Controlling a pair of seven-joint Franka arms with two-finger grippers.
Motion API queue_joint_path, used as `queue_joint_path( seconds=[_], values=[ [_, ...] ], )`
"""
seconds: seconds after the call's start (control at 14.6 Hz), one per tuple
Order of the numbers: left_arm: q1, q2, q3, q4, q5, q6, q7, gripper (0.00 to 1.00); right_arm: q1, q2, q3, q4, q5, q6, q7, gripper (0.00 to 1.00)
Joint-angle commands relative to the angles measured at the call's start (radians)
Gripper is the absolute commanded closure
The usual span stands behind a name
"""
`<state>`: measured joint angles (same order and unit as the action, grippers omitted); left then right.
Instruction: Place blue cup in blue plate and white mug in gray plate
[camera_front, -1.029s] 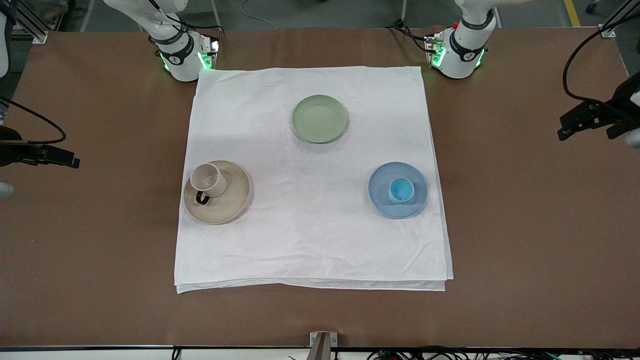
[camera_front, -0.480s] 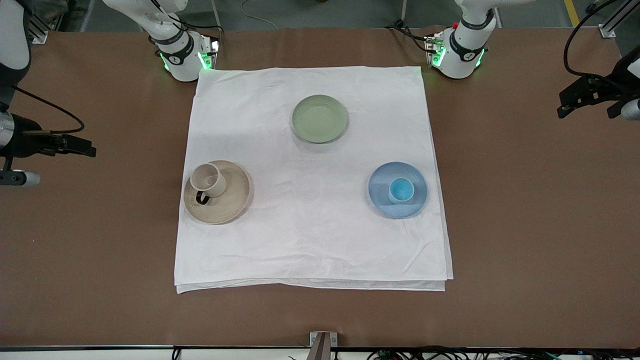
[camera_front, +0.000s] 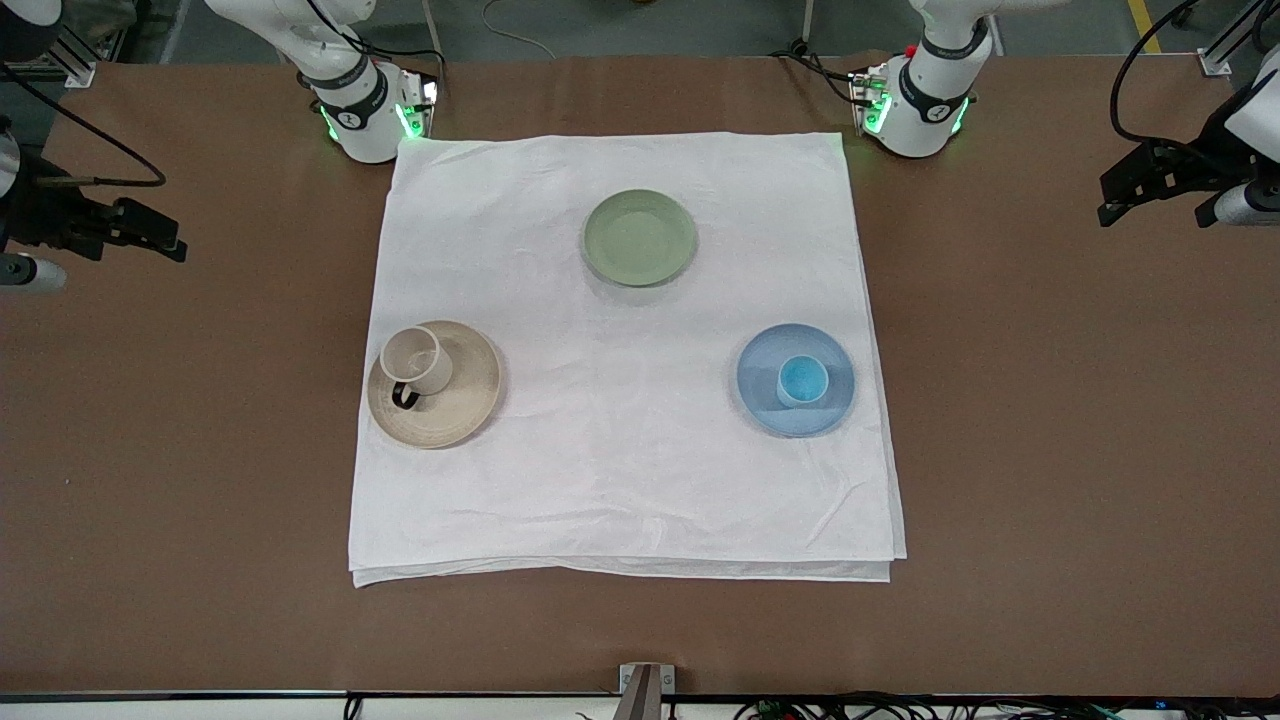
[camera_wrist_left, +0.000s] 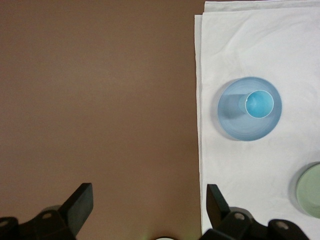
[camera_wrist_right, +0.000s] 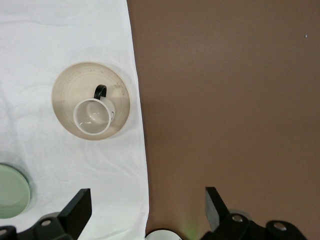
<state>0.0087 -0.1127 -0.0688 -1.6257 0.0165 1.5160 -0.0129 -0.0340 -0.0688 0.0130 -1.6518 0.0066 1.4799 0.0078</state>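
Note:
The blue cup stands upright in the blue plate, toward the left arm's end of the white cloth. Both show in the left wrist view: the cup and the plate. The white mug stands upright in the gray plate, toward the right arm's end, its black handle pointing to the front camera. The right wrist view shows the mug and the plate. My left gripper is open and empty over bare table. My right gripper is open and empty over bare table.
A pale green plate lies empty on the white cloth, nearer to the robot bases than the other two plates. It shows at the edge of both wrist views. Brown table surrounds the cloth.
Both grippers have drawn back over the table's ends toward the bases' side, open and empty. The cups and plates have not moved.

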Motion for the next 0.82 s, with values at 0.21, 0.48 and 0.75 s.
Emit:
queue_joint_path(
  seconds=[0.21,0.48,0.75],
  values=[
    [-0.006,-0.015,-0.002,-0.008,-0.016,0.012,-0.087,0.0,0.029,-0.131,-0.025,-0.092,-0.004,0.013,-0.006,0.0],
    [-0.007,-0.001,-0.002,0.013,-0.004,0.01,-0.085,0.0,0.029,-0.128,-0.024,-0.089,-0.002,0.02,-0.006,0.0],
    [-0.01,0.011,-0.002,0.035,-0.003,0.0,-0.085,0.0,0.028,-0.126,-0.021,-0.088,0.001,0.019,-0.006,0.0]
  ],
)
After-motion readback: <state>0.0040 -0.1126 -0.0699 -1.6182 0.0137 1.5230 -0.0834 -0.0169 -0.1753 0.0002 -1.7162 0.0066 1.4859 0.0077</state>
